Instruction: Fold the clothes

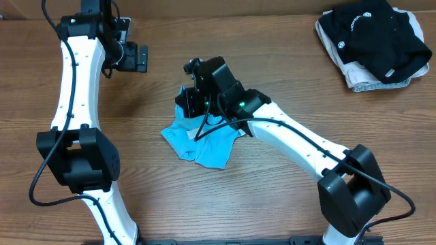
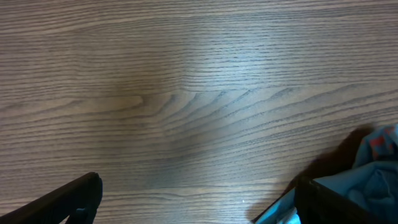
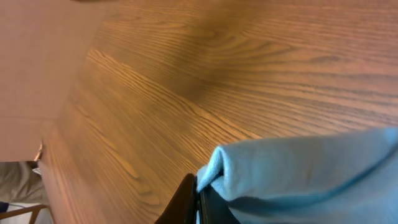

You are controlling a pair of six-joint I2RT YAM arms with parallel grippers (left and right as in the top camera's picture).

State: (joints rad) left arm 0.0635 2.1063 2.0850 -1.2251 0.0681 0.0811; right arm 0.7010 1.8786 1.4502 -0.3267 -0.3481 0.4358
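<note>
The sky-blue T-shirt (image 1: 201, 138) lies crumpled in the middle of the table, partly under my right arm. My right gripper (image 1: 193, 95) is shut on a fold of the shirt's edge and holds it up; the right wrist view shows the black fingers (image 3: 198, 198) pinching the blue cloth (image 3: 298, 168). My left gripper (image 1: 139, 58) is open and empty, off to the upper left of the shirt. In the left wrist view its fingers (image 2: 196, 202) are spread over bare wood, with a bit of the shirt (image 2: 373, 171) at the lower right.
A black garment with white round logos (image 1: 375, 34) lies on a white folded garment (image 1: 371, 80) at the back right corner. The table's far edge runs along the top of the overhead view.
</note>
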